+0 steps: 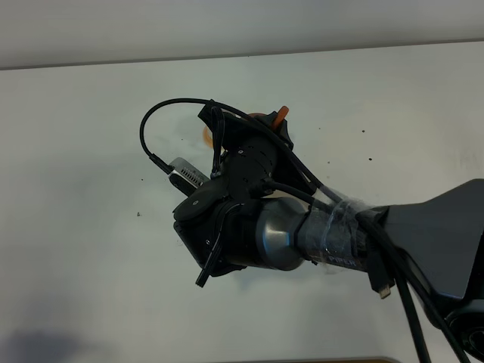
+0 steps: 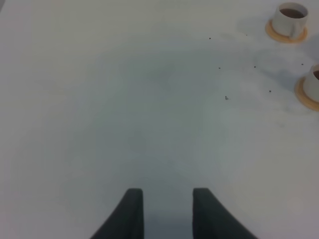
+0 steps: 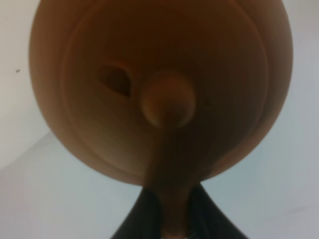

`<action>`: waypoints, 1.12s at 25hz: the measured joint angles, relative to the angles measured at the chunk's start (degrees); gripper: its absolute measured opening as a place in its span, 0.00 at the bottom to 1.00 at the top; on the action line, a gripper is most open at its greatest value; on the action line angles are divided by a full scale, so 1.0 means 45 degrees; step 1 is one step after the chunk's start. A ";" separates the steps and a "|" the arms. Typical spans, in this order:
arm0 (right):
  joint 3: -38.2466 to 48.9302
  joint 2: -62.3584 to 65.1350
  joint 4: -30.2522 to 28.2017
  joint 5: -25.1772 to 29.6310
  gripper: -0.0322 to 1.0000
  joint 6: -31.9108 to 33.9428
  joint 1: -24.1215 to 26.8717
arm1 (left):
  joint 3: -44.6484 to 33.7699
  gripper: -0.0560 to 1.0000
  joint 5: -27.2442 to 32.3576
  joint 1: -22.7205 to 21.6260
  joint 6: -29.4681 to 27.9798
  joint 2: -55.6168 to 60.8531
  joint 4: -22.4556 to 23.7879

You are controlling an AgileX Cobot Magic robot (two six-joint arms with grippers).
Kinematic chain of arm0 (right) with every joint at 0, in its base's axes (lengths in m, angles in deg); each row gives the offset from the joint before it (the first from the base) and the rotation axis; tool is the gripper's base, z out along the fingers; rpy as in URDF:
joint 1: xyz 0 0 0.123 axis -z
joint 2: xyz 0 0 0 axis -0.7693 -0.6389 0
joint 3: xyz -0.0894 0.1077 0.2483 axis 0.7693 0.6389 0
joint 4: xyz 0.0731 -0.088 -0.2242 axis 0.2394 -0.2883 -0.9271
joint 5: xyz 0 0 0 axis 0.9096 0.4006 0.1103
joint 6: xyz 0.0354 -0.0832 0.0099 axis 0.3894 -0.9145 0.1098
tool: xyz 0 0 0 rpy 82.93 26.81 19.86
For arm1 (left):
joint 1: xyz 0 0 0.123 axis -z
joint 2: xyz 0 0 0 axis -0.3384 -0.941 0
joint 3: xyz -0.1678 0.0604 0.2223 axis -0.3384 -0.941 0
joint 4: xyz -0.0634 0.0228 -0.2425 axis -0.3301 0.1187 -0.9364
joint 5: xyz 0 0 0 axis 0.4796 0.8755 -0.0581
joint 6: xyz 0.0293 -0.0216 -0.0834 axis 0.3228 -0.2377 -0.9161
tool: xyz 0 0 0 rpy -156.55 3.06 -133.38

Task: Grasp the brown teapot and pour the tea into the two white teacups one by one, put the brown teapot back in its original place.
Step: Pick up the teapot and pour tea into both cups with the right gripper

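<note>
Brown teapot (image 3: pixel 159 89) clamped in right fingers (image 3: pixel 132 224); left fingers (image 2: pixel 130 214) apart; both teacups (image 2: pixel 290 19) (image 2: pixel 313 84) hold tea.

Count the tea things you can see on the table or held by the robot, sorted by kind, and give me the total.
brown teapot: 1
white teacups: 2
orange saucers: 2
Total: 5
</note>
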 joint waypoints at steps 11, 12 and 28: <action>0.0000 0.0000 -0.0014 0.0000 0.12 -0.0106 0.0000 | 0.0000 0.29 0.0000 0.0000 -0.0012 0.0000 0.0000; 0.0000 0.0000 -0.0014 0.0000 0.12 -0.0143 0.0000 | 0.0000 0.29 0.0000 0.0000 -0.0012 0.0000 0.0000; 0.0000 0.0000 -0.0097 -0.0292 0.12 -0.0438 0.0000 | 0.0000 0.29 0.0000 0.0000 -0.0012 0.0000 0.0000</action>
